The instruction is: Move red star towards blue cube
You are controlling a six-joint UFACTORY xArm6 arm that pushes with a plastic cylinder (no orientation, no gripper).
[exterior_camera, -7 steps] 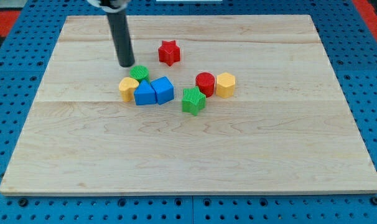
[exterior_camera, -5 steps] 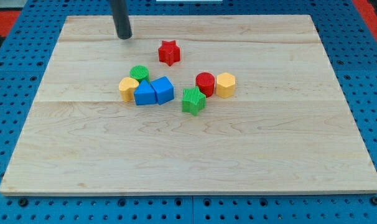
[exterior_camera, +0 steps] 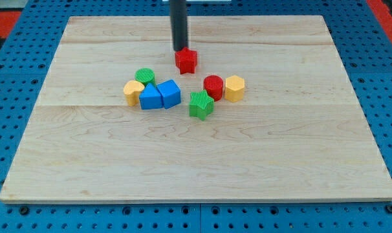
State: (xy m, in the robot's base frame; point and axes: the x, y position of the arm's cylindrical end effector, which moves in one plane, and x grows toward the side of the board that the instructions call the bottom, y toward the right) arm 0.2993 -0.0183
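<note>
Pushing step. My tip (exterior_camera: 180, 50) touches the red star (exterior_camera: 186, 61) on its top-edge side; this rod tool holds nothing. The blue cube (exterior_camera: 170, 93) lies nearer the surface (exterior_camera: 312, 168) centre. Next: push toward the bottom-left corner.

I see a green cylinder (exterior_camera: 144, 76) touching a yellow block (exterior_camera: 132, 91), a blue wedge-like block (exterior_camera: 149, 98), a green star (exterior_camera: 200, 104), a red cylinder (exterior_camera: 213, 86) beside a yellow hexagon (exterior_camera: 235, 88), all on the wooden board (exterior_camera: 196, 162).
</note>
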